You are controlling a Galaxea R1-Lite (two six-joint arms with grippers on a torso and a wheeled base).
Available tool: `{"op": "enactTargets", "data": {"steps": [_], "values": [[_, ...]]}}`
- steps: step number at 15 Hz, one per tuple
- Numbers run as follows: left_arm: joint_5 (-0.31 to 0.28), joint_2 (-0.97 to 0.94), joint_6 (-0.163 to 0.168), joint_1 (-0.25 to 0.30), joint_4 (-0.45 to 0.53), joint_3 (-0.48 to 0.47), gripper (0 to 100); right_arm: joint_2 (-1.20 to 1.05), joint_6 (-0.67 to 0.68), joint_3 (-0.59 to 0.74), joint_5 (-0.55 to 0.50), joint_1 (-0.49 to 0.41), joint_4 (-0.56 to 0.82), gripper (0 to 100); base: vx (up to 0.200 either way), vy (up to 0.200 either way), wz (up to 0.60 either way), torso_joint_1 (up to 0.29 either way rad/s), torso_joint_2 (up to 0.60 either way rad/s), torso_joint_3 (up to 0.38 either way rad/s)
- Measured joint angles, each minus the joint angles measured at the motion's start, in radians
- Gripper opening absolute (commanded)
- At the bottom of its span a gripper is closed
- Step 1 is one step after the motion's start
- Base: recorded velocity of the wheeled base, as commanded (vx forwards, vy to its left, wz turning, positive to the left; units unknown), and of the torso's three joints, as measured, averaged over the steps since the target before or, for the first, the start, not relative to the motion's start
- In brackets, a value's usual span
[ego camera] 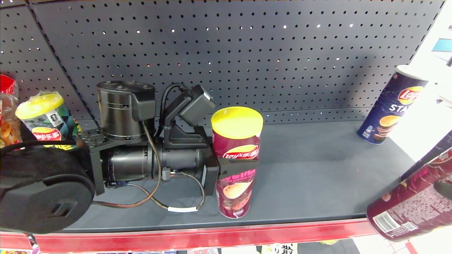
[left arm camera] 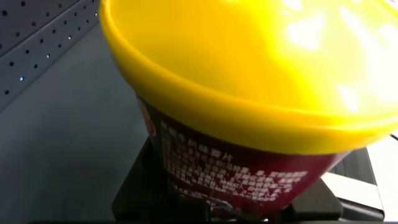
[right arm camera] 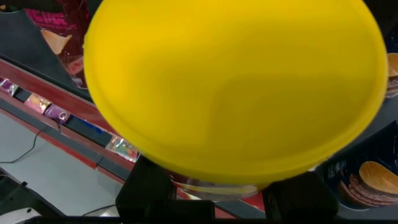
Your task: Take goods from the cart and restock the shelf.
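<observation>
A maroon chip can with a yellow lid [ego camera: 236,192] stands upright near the front of the grey shelf [ego camera: 317,176]. My left gripper [ego camera: 238,165] is shut on its middle from the left. Up close, the same can [left arm camera: 230,168] rises between the left gripper's [left arm camera: 227,206] dark fingers. A second maroon can [ego camera: 413,204] hangs tilted off the shelf's front right corner. Its yellow lid [right arm camera: 236,87] faces the right wrist camera, with my right gripper [right arm camera: 221,199] shut on the can's body below the lid.
A blue chip can [ego camera: 392,106] stands at the shelf's back right. A dark-patterned can with a yellow lid [ego camera: 44,120] and a red snack bag [ego camera: 7,113] sit at the far left. Pegboard [ego camera: 247,53] backs the shelf; a red lip [ego camera: 212,236] runs along its front.
</observation>
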Motion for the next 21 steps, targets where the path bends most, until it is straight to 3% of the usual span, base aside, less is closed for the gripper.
{"op": "enactTargets", "data": {"steps": [7, 12, 21], "values": [[-0.001, 0.004, 0.002, -0.001, -0.100, 0.065, 0, -0.001, 0.000, 0.000, 0.000, 0.000, 0.000, 0, 0.000, 0.000, 0.00, 0.000, 0.00, 0.000], [-0.003, 0.003, 0.044, -0.002, -0.105, 0.078, 0, -0.001, 0.000, 0.001, 0.000, 0.000, 0.000, 0, 0.000, 0.000, 0.00, 0.000, 0.00, 0.000], [-0.004, -0.007, 0.040, -0.032, -0.103, 0.096, 0, -0.001, 0.000, 0.003, 0.000, 0.000, 0.001, 0, 0.000, 0.000, 0.00, 0.000, 0.00, 0.000]]}}
